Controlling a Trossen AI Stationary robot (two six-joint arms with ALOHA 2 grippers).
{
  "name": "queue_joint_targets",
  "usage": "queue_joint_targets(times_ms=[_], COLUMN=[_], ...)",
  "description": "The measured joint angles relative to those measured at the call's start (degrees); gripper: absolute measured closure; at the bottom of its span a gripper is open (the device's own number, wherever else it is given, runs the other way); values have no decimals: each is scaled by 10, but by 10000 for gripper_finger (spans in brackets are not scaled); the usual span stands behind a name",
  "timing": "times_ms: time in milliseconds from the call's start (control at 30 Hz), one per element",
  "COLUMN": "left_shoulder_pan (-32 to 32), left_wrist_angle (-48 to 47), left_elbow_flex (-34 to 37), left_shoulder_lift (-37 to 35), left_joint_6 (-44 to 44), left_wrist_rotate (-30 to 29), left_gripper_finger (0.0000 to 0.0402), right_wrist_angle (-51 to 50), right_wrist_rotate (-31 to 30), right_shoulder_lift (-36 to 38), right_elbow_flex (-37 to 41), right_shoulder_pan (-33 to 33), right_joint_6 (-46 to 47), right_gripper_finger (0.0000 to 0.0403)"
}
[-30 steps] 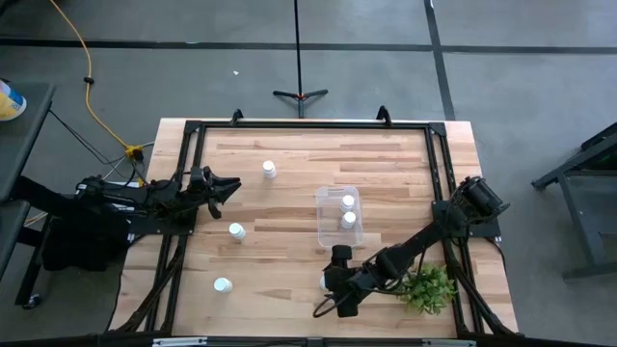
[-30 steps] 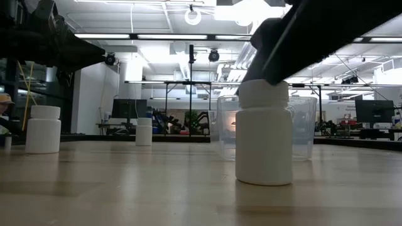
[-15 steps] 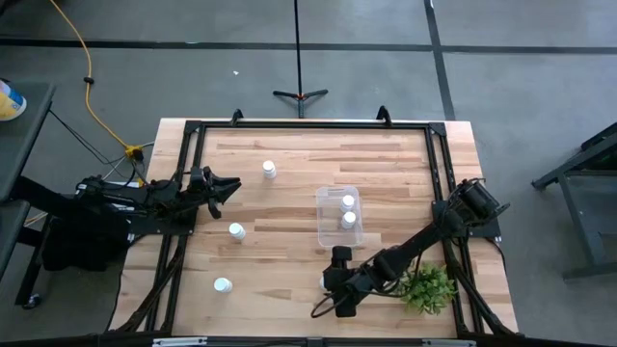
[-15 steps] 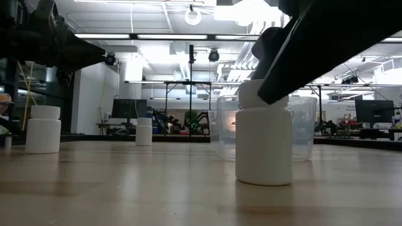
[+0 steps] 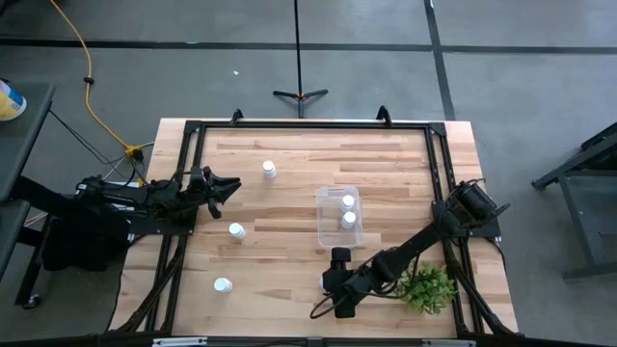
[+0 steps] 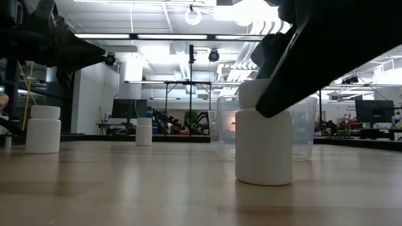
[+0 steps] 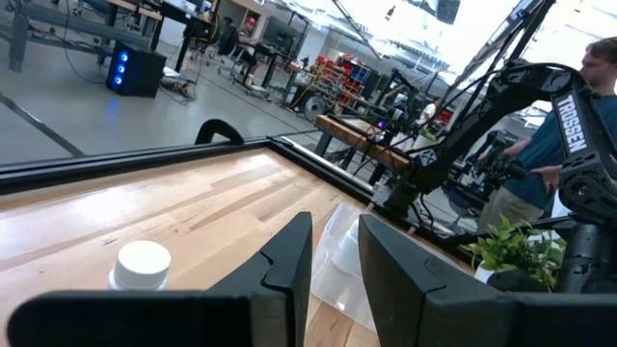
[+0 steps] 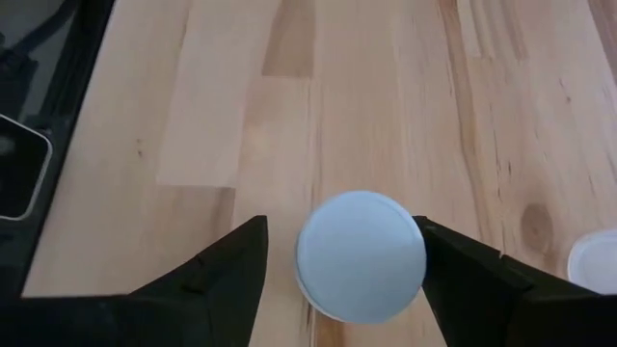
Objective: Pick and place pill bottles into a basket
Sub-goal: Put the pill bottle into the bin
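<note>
A white pill bottle (image 8: 360, 254) stands upright on the table near its front edge; it also shows in the low view (image 6: 264, 147). My right gripper (image 8: 342, 265) is open, pointing down over it, one finger on each side of the cap. The clear basket (image 5: 338, 216) holds two bottles (image 5: 348, 211). Three more bottles stand on the table's left half (image 5: 269, 169), (image 5: 236, 230), (image 5: 223, 285). My left gripper (image 5: 229, 184) is open and empty, waiting at the table's left edge. My right gripper comes at the bottle from above, slanting down, and its fingers flank the cap. One finger (image 8: 453, 265) lies right at the cap's edge (image 8: 416, 246). I cannot tell whether it touches. The bottle stands upright on the table.
A green plant (image 5: 426, 287) stands just right of my right gripper, near the front right corner. Another bottle's cap (image 8: 596, 262) shows at the edge of the right wrist view. A black frame (image 5: 308, 125) runs round the table. A person (image 7: 569, 125) stands beyond the table.
My right gripper has come down over the near bottle, so its fingers now reach past the cap in the low view. It has moved slightly toward the table top. The bottle has stayed in place.
</note>
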State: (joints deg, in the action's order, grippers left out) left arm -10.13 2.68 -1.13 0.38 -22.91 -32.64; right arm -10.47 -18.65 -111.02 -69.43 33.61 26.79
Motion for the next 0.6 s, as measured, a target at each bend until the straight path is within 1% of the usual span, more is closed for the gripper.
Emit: queue_joint_targets(times_ms=[100, 167, 300, 467, 600], left_shoulder_pan=[0, 0, 0, 0, 0], left_wrist_angle=[0, 0, 0, 0, 0], left_elbow_flex=[0, 0, 0, 0, 0], left_shoulder_lift=[0, 0, 0, 0, 0], left_joint_6=[4, 4, 4, 6, 6], left_wrist_rotate=[-1, -2, -3, -32, -40], left_gripper_finger=[277, 277, 277, 277, 277], right_wrist_angle=[1, 0, 0, 0, 2], right_wrist_rotate=[1, 11, 14, 14, 20], right_shoulder_lift=[0, 0, 0, 0, 1], right_elbow_flex=[0, 0, 0, 0, -1], right_shoulder_pan=[0, 0, 0, 0, 0], right_joint_6=[8, 13, 13, 17, 28], right_gripper_finger=[160, 162, 174, 209, 242])
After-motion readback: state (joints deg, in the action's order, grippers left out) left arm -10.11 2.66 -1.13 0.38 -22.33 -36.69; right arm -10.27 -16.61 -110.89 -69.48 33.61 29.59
